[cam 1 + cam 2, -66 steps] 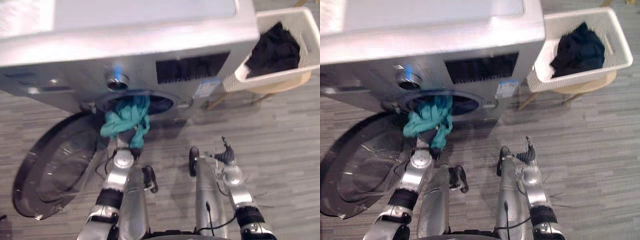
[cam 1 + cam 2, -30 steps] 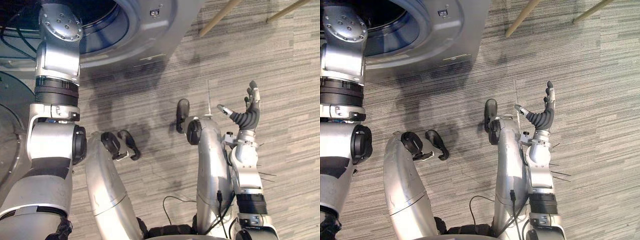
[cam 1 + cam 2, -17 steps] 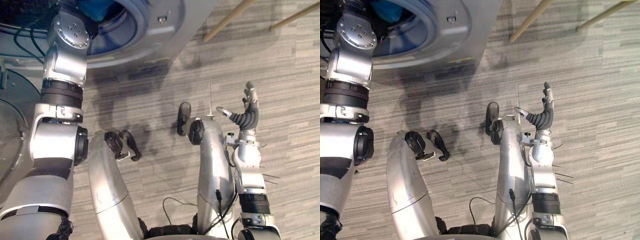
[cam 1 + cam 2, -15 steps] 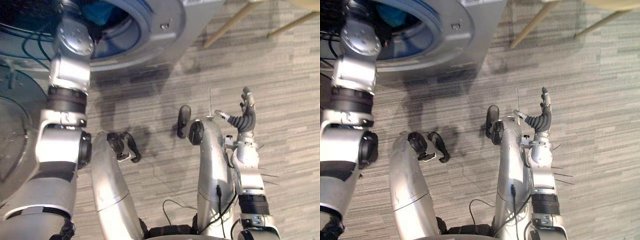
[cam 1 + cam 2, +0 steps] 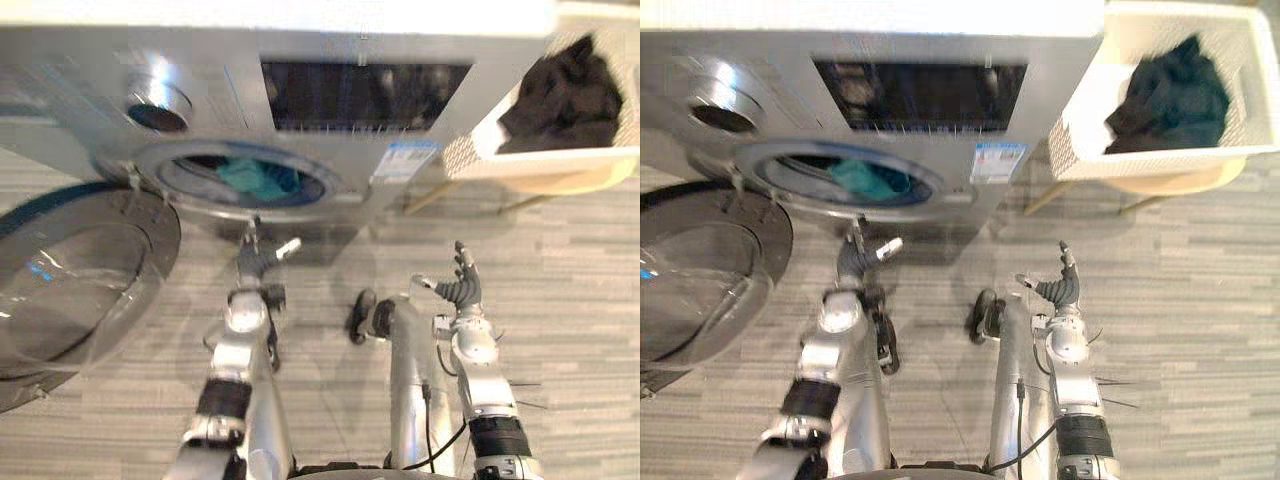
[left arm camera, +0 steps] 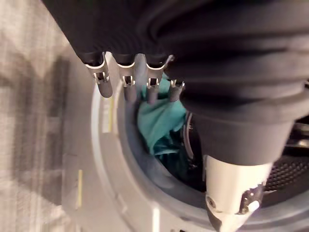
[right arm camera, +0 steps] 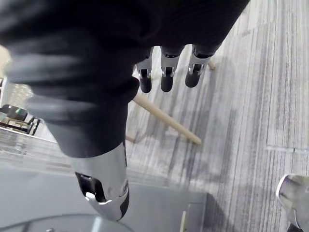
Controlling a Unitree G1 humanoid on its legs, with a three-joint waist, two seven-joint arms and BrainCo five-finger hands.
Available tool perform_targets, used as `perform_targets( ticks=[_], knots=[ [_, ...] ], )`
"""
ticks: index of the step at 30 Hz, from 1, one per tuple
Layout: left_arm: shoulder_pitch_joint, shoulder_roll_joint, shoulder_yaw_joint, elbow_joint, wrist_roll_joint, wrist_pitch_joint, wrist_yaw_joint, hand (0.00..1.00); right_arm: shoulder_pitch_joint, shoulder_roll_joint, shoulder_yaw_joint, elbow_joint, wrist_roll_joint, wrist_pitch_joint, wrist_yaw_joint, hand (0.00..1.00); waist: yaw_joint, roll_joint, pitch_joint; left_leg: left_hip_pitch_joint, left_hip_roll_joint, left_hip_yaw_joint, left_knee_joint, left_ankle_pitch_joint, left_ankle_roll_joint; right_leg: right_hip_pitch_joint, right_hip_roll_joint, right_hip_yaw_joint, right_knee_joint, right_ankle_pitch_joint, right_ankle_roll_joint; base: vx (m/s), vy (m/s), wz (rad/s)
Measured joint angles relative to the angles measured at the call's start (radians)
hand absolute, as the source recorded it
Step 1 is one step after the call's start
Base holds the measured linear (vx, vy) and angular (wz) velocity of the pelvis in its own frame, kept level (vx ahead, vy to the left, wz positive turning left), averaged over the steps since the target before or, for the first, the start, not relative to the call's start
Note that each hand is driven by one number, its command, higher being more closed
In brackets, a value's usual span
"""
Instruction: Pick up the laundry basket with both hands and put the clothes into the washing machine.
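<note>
Garment, teal, lies inside washing machine — just past left hand.

The silver-grey left arm is stretched forward, and its silver-fingered, dark-tipped left hand is held with fingers straight and thumb spread aside, nothing being gripped. The silver-grey right arm is raised alongside, and the matching right hand is held upright, fingers loosely extended, empty
</note>
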Motion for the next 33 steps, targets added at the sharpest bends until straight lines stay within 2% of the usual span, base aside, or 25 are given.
perform_targets(
  ticks=[4, 6, 8, 12, 14, 17, 21, 22, 23, 25, 26, 27, 28, 29, 30, 31, 32, 33],
  knots=[
    [0.150, -0.001, 0.032, 0.119, 0.004, 0.001, -0.007, 0.00, 0.077, 0.014, 0.003, 0.095, 0.009, 0.001, 0.002, 0.00, 0.003, 0.008, -0.057, 0.221, -0.014, 0.032, -0.197, 0.051, -0.003, 0.209, 0.009, -0.024, -0.159, 0.027, 0.006, 0.16, -0.030, 0.06],
    [0.217, 0.003, 0.082, 0.223, 0.012, 0.002, -0.010, 0.00, 0.124, 0.017, 0.001, 0.170, 0.032, 0.001, 0.006, 0.00, 0.005, 0.014, -0.115, 0.358, -0.014, 0.072, -0.358, 0.105, 0.001, 0.336, 0.039, -0.027, -0.318, 0.081, 0.021, 0.14, 0.029, -0.15],
    [0.239, 0.005, 0.095, 0.265, 0.022, 0.002, -0.015, 0.00, 0.141, 0.019, -0.002, 0.199, 0.047, 0.001, 0.014, 0.00, 0.005, 0.018, -0.132, 0.419, -0.014, 0.093, -0.427, 0.128, 0.004, 0.393, 0.052, -0.025, -0.389, 0.105, 0.030, 0.13, 0.051, -0.18],
    [0.256, 0.017, 0.127, 0.418, 0.097, 0.002, -0.035, 0.00, 0.176, 0.026, -0.050, 0.331, 0.079, -0.003, 0.022, 0.00, 0.002, 0.038, -0.218, 0.566, -0.034, 0.151, -0.649, 0.214, 0.006, 0.523, 0.078, -0.010, -0.611, 0.201, 0.048, 0.12, 0.074, -0.18],
    [0.250, 0.022, 0.135, 0.512, 0.134, 0.001, -0.050, 0.00, 0.159, 0.009, -0.084, 0.466, 0.090, -0.005, 0.022, 0.00, -0.004, 0.060, -0.259, 0.648, -0.065, 0.199, -0.791, 0.269, 0.012, 0.588, 0.097, 0.021, -0.764, 0.279, 0.058, 0.12, 0.098, -0.44],
    [0.233, 0.027, 0.150, 0.580, 0.169, 0.001, -0.051, 0.00, 0.145, -0.018, -0.139, 0.585, 0.119, -0.004, 0.023, 0.00, -0.006, 0.080, -0.270, 0.737, -0.087, 0.257, -0.884, 0.299, 0.018, 0.665, 0.117, 0.077, -0.908, 0.365, 0.068, 0.14, 0.128, -0.58],
    [0.226, 0.064, 0.153, 0.603, 0.205, 0.000, -0.050, 0.00, 0.134, -0.043, -0.149, 0.645, 0.125, -0.004, 0.024, 0.00, -0.008, 0.073, -0.271, 0.809, -0.109, 0.353, -0.905, 0.292, 0.026, 0.711, 0.140, 0.172, -1.010, 0.438, 0.078, 0.03, 0.055, -0.72],
    [0.226, 0.066, 0.153, 0.604, 0.205, 0.000, -0.050, 0.00, 0.130, -0.044, -0.149, 0.651, 0.125, -0.004, 0.024, 0.00, -0.008, 0.073, -0.271, 0.812, -0.109, 0.368, -0.905, 0.289, 0.029, 0.712, 0.140, 0.172, -1.019, 0.442, 0.078, -0.05, 0.027, -0.85],
    [0.224, 0.070, 0.155, 0.610, 0.205, -0.002, -0.049, 0.00, 0.110, -0.049, -0.150, 0.665, 0.125, -0.003, 0.025, 0.00, -0.011, 0.076, -0.268, 0.825, -0.100, 0.416, -0.915, 0.281, 0.030, 0.706, 0.130, 0.114, -1.042, 0.421, 0.053, -0.06, 0.008, -0.78],
    [0.225, 0.069, 0.160, 0.611, 0.205, -0.001, -0.048, 0.00, 0.086, -0.050, -0.151, 0.683, 0.125, -0.003, 0.027, 0.00, -0.011, 0.097, -0.259, 0.852, -0.078, 0.499, -0.928, 0.283, 0.028, 0.705, 0.095, -0.103, -1.010, 0.381, -0.006, -0.03, 0.029, -1.15],
    [0.231, 0.069, 0.159, 0.612, 0.205, 0.000, -0.048, 0.00, 0.066, -0.051, -0.154, 0.695, 0.126, -0.003, 0.032, 0.00, -0.012, 0.108, -0.253, 0.874, -0.064, 0.559, -0.929, 0.282, 0.022, 0.689, 0.063, -0.262, -0.959, 0.350, -0.045, 0.02, 0.006, -1.48],
    [0.233, 0.071, 0.159, 0.611, 0.205, 0.001, -0.048, 0.00, 0.060, -0.051, -0.155, 0.698, 0.130, -0.003, 0.036, 0.00, -0.012, 0.113, -0.250, 0.899, -0.058, 0.617, -0.929, 0.282, 0.006, 0.680, 0.023, -0.408, -0.887, 0.321, -0.080, 0.03, -0.029, -1.62],
    [0.234, 0.077, 0.158, 0.611, 0.205, 0.001, -0.048, 0.00, 0.051, -0.050, -0.155, 0.699, 0.137, -0.004, 0.036, 0.00, -0.012, 0.113, -0.251, 0.922, -0.057, 0.660, -0.929, 0.286, -0.006, 0.677, -0.003, -0.499, -0.834, 0.309, -0.099, 0.07, -0.052, -1.48],
    [0.234, 0.080, 0.158, 0.612, 0.205, 0.001, -0.048, 0.00, 0.046, -0.050, -0.154, 0.700, 0.139, -0.004, 0.036, 0.00, -0.010, 0.112, -0.252, 0.937, -0.053, 0.690, -0.929, 0.289, -0.013, 0.677, -0.015, -0.546, -0.809, 0.305, -0.105, 0.14, -0.171, -1.86],
    [0.232, 0.084, 0.158, 0.611, 0.205, 0.000, -0.047, 0.00, 0.034, -0.053, -0.154, 0.700, 0.147, -0.004, 0.033, 0.00, -0.010, 0.107, -0.256, 0.972, -0.046, 0.753, -0.928, 0.298, -0.029, 0.673, -0.011, -0.585, -0.774, 0.288, -0.086, 0.13, -0.168, -1.66],
    [0.231, 0.082, 0.158, 0.612, 0.206, 0.000, -0.048, 0.00, 0.030, -0.057, -0.155, 0.700, 0.147, -0.005, 0.031, 0.00, -0.013, 0.107, -0.259, 0.983, -0.041, 0.775, -0.925, 0.301, -0.035, 0.663, 0.004, -0.567, -0.767, 0.280, -0.072, 0.20, -0.267, -1.98],
    [0.228, 0.083, 0.154, 0.612, 0.207, -0.001, -0.048, 0.00, 0.030, -0.066, -0.153, 0.700, 0.147, -0.005, 0.028, 0.00, -0.015, 0.119, -0.266, 0.985, -0.016, 0.811, -0.877, 0.301, -0.035, 0.634, 0.044, -0.502, -0.764, 0.267, -0.069, 0.17, -0.193, -1.69],
    [0.225, 0.079, 0.150, 0.612, 0.208, -0.003, -0.048, 0.00, 0.033, -0.073, -0.146, 0.704, 0.147, -0.003, 0.020, 0.00, -0.016, 0.119, -0.266, 0.965, 0.042, 0.824, -0.725, 0.300, -0.037, 0.625, 0.081, -0.438, -0.773, 0.252, -0.072, 0.27, -0.279, -1.82]
  ],
)
